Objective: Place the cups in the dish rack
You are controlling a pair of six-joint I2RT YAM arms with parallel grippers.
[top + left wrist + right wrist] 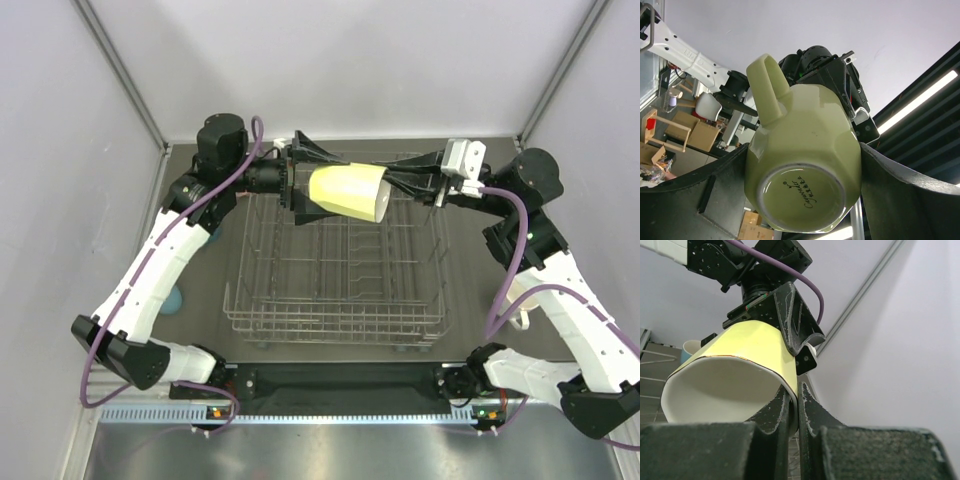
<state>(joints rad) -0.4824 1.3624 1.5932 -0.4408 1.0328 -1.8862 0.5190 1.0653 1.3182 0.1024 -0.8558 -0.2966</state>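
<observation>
The yellow cup (348,192) lies on its side in the air above the far edge of the grey wire dish rack (300,312), held between both grippers. My left gripper (300,193) is shut on the cup's base end; in the left wrist view the cup (805,150) fills the space between my fingers (690,200), with base and handle towards the camera. My right gripper (393,190) is shut on the cup's rim wall (747,347), one finger (772,415) inside and one outside. The pink cup is out of view.
A light blue cup (174,298) sits on the table left of the rack, partly behind the left arm, with something blue (212,238) further back. A white handle (524,316) shows right of the rack. Enclosure walls stand on three sides.
</observation>
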